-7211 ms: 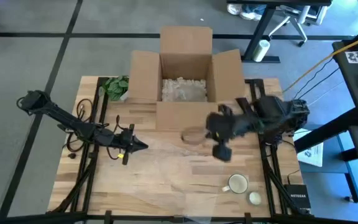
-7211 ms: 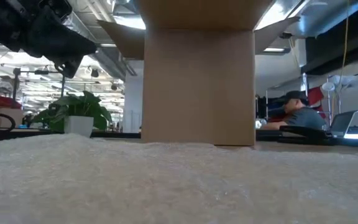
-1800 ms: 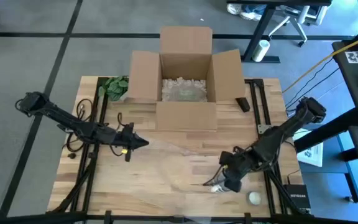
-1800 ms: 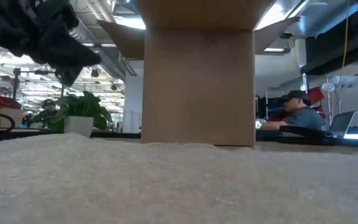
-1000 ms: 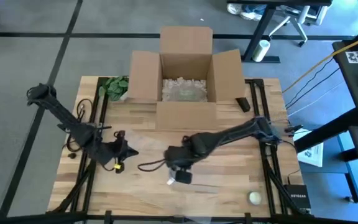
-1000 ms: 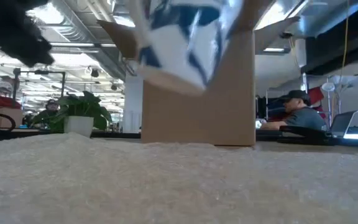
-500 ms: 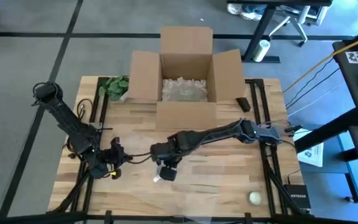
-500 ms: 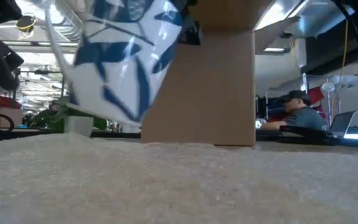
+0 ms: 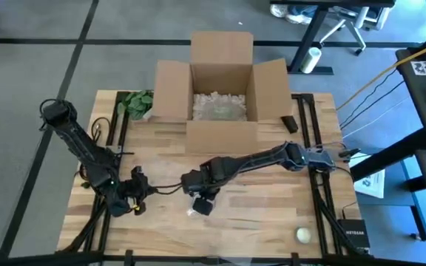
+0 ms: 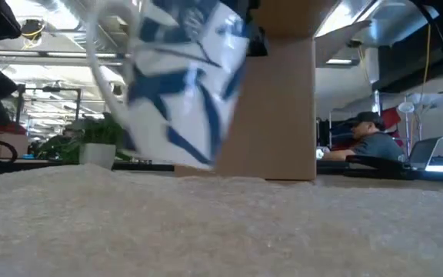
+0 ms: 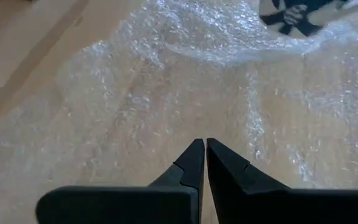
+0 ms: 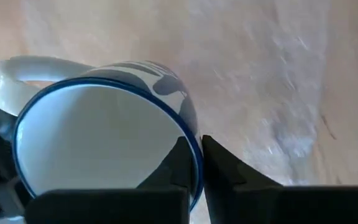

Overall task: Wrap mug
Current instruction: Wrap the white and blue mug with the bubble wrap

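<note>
A wooden table [image 9: 272, 222] carries an open cardboard box [image 9: 222, 89] of packing fill at its far edge, a small potted plant [image 9: 137, 103] just left of the box, a dark block [image 9: 289, 123] beside the box's right flap, and a small pale round object [image 9: 302, 235] near the front right corner. A clear sheet of bubble wrap [image 11: 185, 81] lies across the table's middle. Seen from table height, the box rises behind the mug and a seated person [image 10: 366, 138] shows in the room beyond.

The right tool [image 9: 200, 198] reaches across to the table's centre-left, its fingers pinching the rim of a white mug with blue markings [image 10: 181, 81]. Half a second ago the mug hung higher; it now sits lower, close above the bubble wrap. It is tilted, long axis leaning off vertical, handle to the left in the low view, open mouth facing the right wrist camera.

The left tool [image 9: 140, 193] rests low over the sheet's left part, fingers pressed together, with nothing between them.
</note>
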You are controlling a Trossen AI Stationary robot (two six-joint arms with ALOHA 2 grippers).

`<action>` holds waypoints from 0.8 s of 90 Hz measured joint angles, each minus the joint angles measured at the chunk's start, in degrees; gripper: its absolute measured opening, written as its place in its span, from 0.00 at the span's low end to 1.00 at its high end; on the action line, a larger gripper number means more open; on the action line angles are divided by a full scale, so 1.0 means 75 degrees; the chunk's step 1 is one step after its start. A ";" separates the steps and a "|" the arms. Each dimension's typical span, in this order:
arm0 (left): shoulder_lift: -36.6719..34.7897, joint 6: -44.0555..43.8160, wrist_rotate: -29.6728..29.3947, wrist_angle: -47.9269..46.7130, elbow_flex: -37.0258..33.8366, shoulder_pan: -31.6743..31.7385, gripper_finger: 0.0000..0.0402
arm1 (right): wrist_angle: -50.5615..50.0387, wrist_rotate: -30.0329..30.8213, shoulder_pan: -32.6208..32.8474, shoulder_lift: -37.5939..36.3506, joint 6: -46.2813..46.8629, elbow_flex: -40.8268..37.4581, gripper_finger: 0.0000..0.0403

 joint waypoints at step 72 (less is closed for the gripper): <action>0.0000 0.0009 0.0003 0.0000 0.0000 0.0003 0.00 | -0.0139 0.0163 0.0000 -0.0003 0.0104 0.0000 0.13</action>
